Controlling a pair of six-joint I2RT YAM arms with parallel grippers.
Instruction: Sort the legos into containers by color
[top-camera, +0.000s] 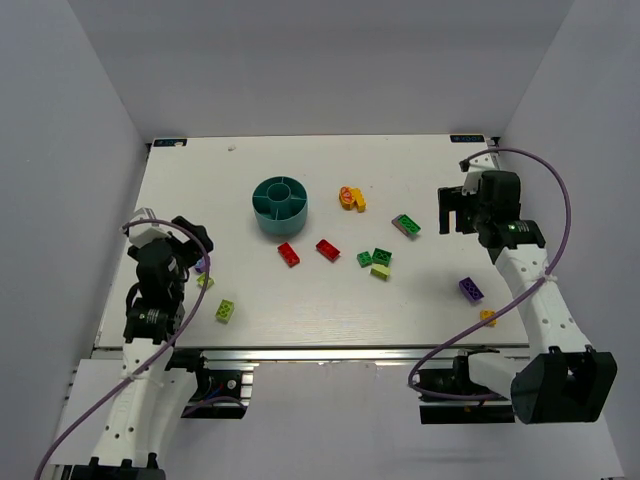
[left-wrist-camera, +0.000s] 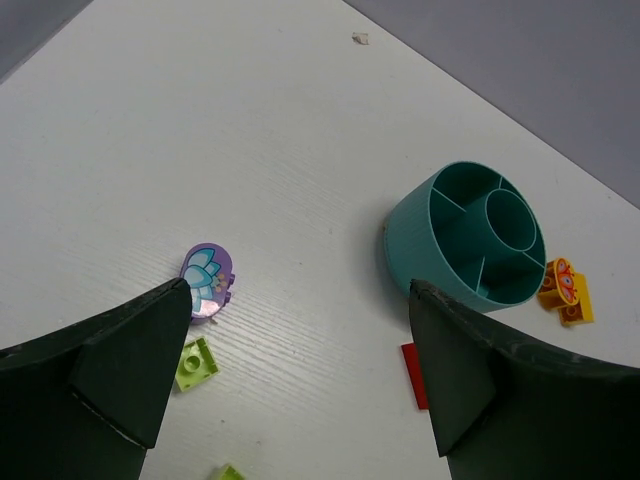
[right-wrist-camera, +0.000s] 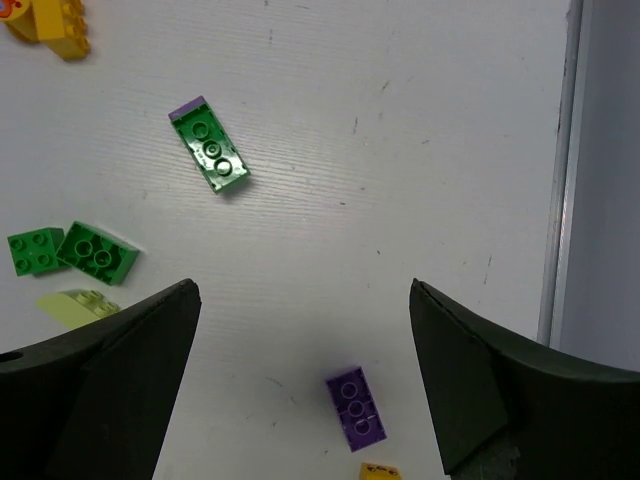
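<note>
Both tools gape wide, empty: left tool (left-wrist-camera: 298, 330) near purple piece (left-wrist-camera: 207, 278), right tool (right-wrist-camera: 303, 310) above purple brick (right-wrist-camera: 356, 408). Bowl (left-wrist-camera: 405, 240) empty; legos (top-camera: 288, 254) scattered on table (top-camera: 420, 300). Risk: lime plate (left-wrist-camera: 197, 362) just beside purple piece gets pinched along, lands in wrong compartment.

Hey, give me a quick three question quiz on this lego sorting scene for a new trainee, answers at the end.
1. True or false: the teal bowl already holds a brick.
2. How many red bricks lie loose outside the bowl? A) one B) two C) four
3. Fill in: the left gripper and the right gripper are both ____, holding nothing.
Key: 1 false, it is empty; 2 B; 3 open.
</note>
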